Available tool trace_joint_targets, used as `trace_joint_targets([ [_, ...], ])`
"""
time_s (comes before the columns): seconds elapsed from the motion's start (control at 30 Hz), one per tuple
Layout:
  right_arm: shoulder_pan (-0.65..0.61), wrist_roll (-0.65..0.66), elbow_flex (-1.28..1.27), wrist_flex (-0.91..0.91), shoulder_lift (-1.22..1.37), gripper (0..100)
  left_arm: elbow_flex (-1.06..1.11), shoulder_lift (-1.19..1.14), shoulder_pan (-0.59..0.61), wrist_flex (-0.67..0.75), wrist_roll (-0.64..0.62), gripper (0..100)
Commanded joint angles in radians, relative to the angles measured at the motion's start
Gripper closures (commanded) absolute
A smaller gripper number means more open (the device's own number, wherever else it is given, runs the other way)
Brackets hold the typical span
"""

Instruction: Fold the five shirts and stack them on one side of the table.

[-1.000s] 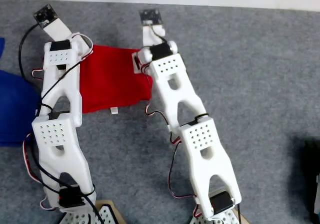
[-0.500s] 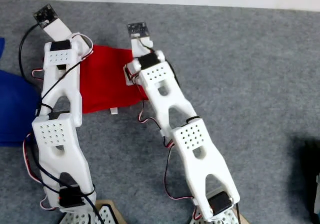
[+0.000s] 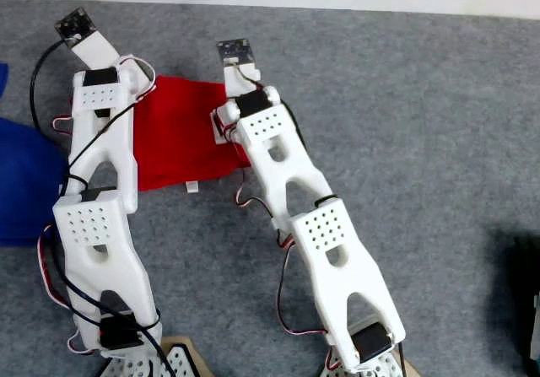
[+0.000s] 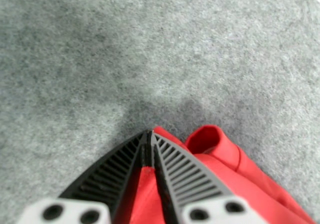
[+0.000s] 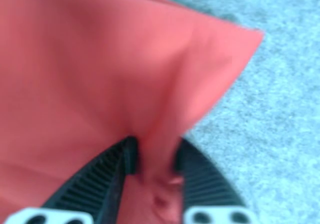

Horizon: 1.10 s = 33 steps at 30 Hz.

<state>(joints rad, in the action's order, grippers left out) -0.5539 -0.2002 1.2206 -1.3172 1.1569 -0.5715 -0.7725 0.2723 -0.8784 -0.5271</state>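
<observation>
From where I stand, the task looks to be in its early part. Of the 5 shirts I can make out only 2. The red shirt point(image 3: 181, 137) lies flat on the grey table point(image 3: 422, 99) between the 2 arms, in the far left part of it, already narrowed to a rough rectangle. A blue cloth point(image 3: 25, 183) rests at the left edge of the table, and I cannot tell if it is folded or how many pieces are in it. Something dark point(image 3: 523, 293) sits at the right edge, but it is too unclear to name. I judge that the red shirt is in the middle of its fold and that no neat stack is finished.

The left arm point(image 3: 101, 141) is at the far left corner of the red shirt, and its jaws are pressed together on a thin edge of the red fabric. The right arm point(image 3: 278, 153) is at the right side of the shirt, and its jaws are closing on a raised fold of the same cloth.

Compared with 1 second ago, the right arm has swung toward the left and come down onto the right edge of the shirt, and the red area is about as wide as before. In the last half second almost nothing moved, and the left arm stayed in its place.
</observation>
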Motion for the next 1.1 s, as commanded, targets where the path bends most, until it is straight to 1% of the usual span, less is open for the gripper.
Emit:
trace_joint_targets([
  [0.0,-0.002,-0.005,0.03,-0.021,-0.01,98.7,-0.013,0.018,0.018,0.012,0.003,99],
  [0.13,0.028,-0.003,0.035,-0.079,-0.01,99.3,-0.013,0.018,0.035,0.012,0.002,99],
  [0.3,0.165,-0.011,0.059,-0.127,-0.024,99.3,-0.013,0.018,0.041,0.011,0.002,99],
  [0.43,0.282,-0.011,0.237,-0.265,-0.021,99.3,-0.013,0.018,0.039,0.011,0.002,99],
  [0.57,0.381,-0.005,0.495,-0.446,-0.021,99.3,-0.013,0.018,0.038,0.011,0.002,99],
  [0.63,0.435,-0.005,0.568,-0.45,-0.024,99.3,-0.013,0.016,0.036,0.011,0.003,99],
  [0.83,0.618,-0.005,0.506,-0.449,-0.099,99.3,-0.012,0.016,0.027,0.011,0.008,99],
  [1.07,0.754,0.028,0.466,-0.452,-0.252,99.3,-0.012,0.016,0.025,0.014,0.008,99],
])
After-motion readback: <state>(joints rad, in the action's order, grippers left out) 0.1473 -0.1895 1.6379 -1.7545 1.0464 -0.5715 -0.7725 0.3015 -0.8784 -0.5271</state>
